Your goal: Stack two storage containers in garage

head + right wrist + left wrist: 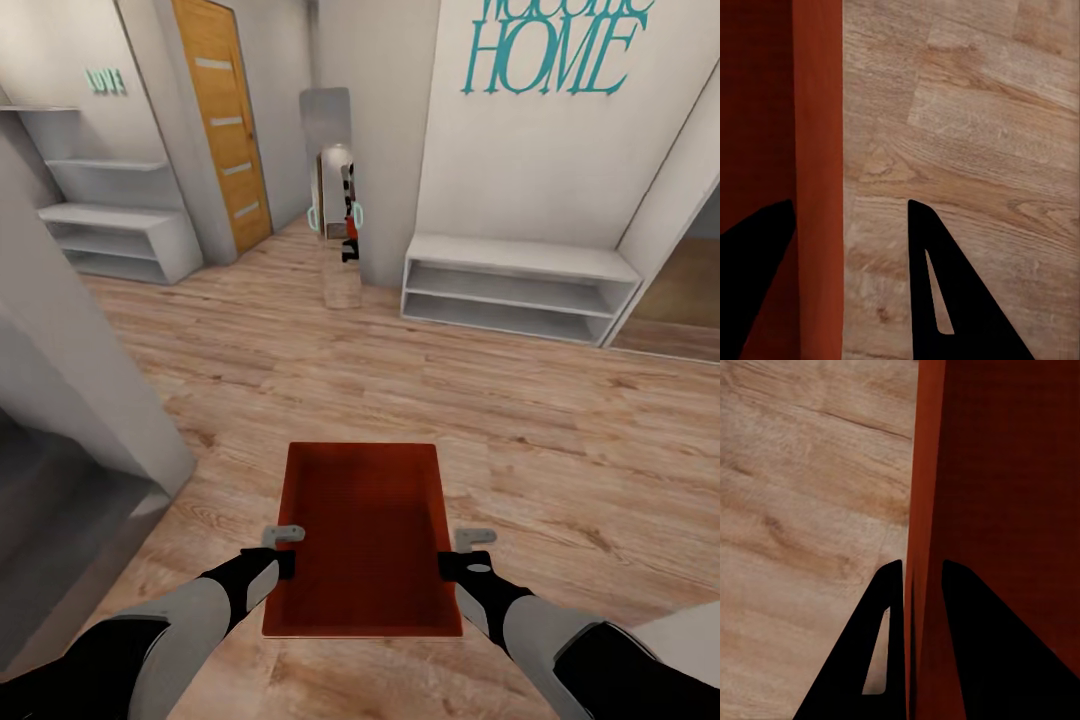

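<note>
Even, soft, sourceless light renders everything bright with barely any shadows or glare, walls bending toward the head view's edges, and textures slightly smeared, coarsest close beyond the black wrist-view fingers [982, 660].

Open wood-plank floor [400, 370] lay ahead toward twelve o'clock. A grey wall corner [70, 380] crowded nine o'clock, a low white shelf [515, 290] blocked one o'clock, another shelf unit [120, 230] stood at ten.
</note>
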Robot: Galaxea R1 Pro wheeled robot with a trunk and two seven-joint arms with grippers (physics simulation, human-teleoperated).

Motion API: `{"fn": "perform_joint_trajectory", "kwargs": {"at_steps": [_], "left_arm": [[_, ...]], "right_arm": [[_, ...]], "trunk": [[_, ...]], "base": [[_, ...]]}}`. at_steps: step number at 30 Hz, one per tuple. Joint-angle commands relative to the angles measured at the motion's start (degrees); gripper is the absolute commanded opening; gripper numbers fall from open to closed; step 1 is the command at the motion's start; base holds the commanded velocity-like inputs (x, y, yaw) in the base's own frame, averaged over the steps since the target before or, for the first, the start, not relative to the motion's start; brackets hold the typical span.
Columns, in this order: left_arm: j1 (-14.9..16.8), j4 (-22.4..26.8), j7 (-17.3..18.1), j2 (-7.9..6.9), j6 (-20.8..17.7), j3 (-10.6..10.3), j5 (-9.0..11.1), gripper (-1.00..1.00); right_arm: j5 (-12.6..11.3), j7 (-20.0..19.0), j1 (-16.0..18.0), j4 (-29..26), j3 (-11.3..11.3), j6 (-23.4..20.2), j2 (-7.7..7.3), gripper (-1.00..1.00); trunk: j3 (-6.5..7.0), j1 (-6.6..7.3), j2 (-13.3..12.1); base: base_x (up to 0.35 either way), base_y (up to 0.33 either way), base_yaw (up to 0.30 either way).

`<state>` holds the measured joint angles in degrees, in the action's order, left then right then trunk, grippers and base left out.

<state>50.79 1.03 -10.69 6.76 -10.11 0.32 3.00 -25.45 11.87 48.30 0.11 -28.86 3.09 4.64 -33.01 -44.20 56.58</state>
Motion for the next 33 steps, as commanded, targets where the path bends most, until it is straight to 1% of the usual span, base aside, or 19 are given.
{"fn": "perform_joint_trajectory", "kwargs": {"at_steps": [1,18,27,33], "left_arm": [[-0.01,0.1,-0.38,0.0,-0.35,-0.71,-0.01,-1.0],[-0.03,0.11,-0.38,0.0,-0.35,-0.74,-0.01,-1.0],[-0.01,0.09,-0.38,0.0,-0.35,-0.76,-0.01,-1.0],[-0.04,0.11,-0.38,0.0,-0.35,-0.76,-0.04,-1.0]], "right_arm": [[-0.65,0.26,0.04,0.07,-0.41,0.25,0.01,-1.0],[-0.66,0.26,0.04,0.07,-0.41,0.17,0.1,-1.0],[-0.66,0.26,0.04,0.07,-0.41,0.18,0.02,-1.0],[-0.66,0.26,0.04,0.07,-0.41,0.17,0.04,-1.0]], "trunk": [[-0.05,-0.04,0.03],[-0.05,-0.04,0.03],[-0.21,-0.04,0.03],[-0.24,-0.04,0.03]], "base": [[0.322,0.0,0.0],[0.322,0.0,0.001],[0.322,0.0,0.112],[0.322,0.0,0.028]]}}
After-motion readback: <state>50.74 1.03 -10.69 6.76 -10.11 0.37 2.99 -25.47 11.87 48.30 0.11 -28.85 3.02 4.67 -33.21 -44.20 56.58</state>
